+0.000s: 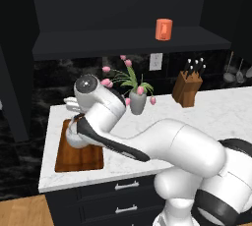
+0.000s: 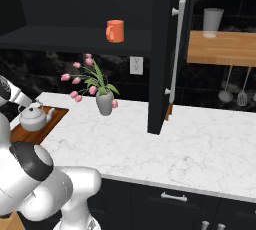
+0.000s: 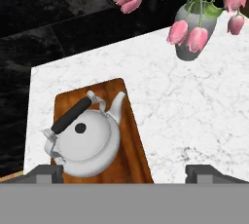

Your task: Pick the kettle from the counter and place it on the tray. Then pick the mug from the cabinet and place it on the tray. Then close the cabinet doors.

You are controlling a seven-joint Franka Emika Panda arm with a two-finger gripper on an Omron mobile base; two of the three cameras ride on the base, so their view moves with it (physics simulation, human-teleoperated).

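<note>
orange mug [image 2: 115, 31], white kettle [image 3: 86, 142], reddish-brown tray [image 3: 135, 150]

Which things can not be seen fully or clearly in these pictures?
- Kettle: hidden by the arm in the left base view.
- Tray: its far end is behind the arm there; the right base view's left edge cuts it.
- Knife block: handles too small to count.
- Gripper: just the fingertips show, set wide apart.

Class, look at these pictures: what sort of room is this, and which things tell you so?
A kitchen: a kettle on a wooden tray, a knife block on the marble counter, and utensils hanging by the wall.
</note>
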